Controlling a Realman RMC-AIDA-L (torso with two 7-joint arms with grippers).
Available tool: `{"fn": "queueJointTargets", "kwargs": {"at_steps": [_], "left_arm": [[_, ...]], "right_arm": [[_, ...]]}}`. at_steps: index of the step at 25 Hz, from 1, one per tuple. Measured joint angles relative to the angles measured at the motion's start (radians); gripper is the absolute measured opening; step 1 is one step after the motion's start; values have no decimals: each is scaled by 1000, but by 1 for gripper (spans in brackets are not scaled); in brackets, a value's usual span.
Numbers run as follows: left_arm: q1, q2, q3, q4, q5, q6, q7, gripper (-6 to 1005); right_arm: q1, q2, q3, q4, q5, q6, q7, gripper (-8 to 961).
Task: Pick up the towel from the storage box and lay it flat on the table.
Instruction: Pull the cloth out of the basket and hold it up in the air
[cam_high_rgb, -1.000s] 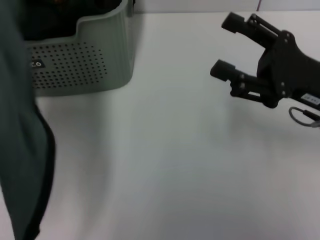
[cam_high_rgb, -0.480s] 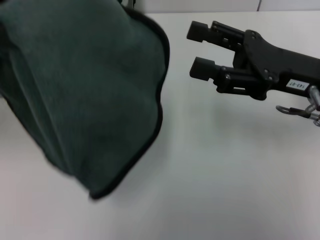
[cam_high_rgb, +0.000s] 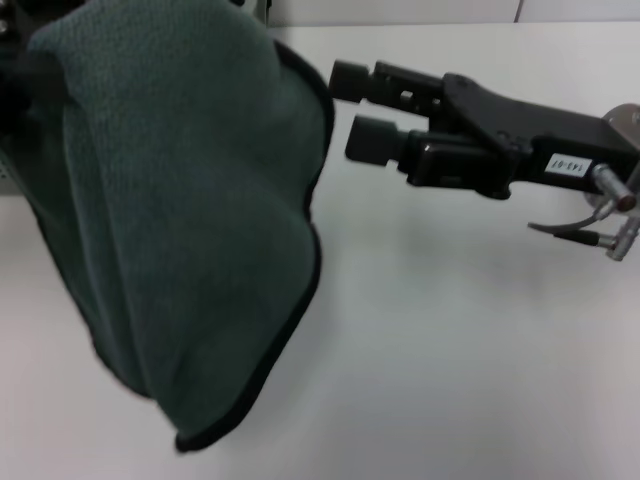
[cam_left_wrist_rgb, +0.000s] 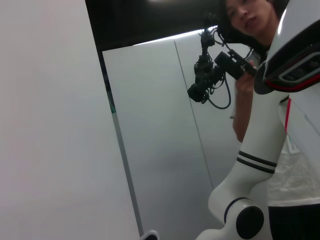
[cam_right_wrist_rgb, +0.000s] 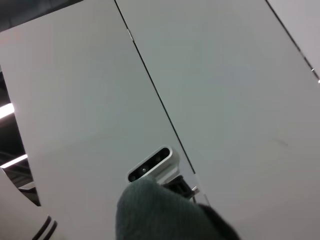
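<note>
The dark teal-green towel (cam_high_rgb: 180, 210) hangs in the air over the left of the table (cam_high_rgb: 480, 350), draped in folds, its black-edged lower corner low at the front. It is gathered at the upper left, where my left gripper holds it; the cloth hides that gripper's fingers. In the right wrist view a bunch of the towel (cam_right_wrist_rgb: 165, 212) shows just below the left arm's wrist camera (cam_right_wrist_rgb: 152, 167). My right gripper (cam_high_rgb: 355, 108) is open and reaches in from the right, its fingertips just beside the towel's right edge. The storage box is hidden behind the towel.
White tabletop stretches to the right of and in front of the hanging cloth. The left wrist view shows only wall panels, a person with a camera rig (cam_left_wrist_rgb: 220, 70) and a white robot arm (cam_left_wrist_rgb: 250, 175).
The towel has swung in from the left edge and now covers the storage box. My right gripper has moved left and come up to the towel's right edge.
</note>
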Motion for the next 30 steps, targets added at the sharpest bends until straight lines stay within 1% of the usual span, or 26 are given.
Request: {"fn": "queueJointTargets", "kwargs": {"at_steps": [6,17,23,29,30], "left_arm": [[-13,-6,1,2,-11,1,5,35],[-17,-13,-3,1,-8,1,6,34],[-19,-17,-1,2,-7,1,17,57],[-26,-17,-4,-6,0,-1,18,85],[-26,-17,-5,-6,3,-1,18,89]], "right_arm": [[17,7,-26,26,0,0,2,825],[13,8,-28,33,0,3,16,824],[18,7,-30,37,-1,4,13,679],[13,8,-31,31,0,7,-11,466],[10,8,-31,31,1,8,-20,350]]}}
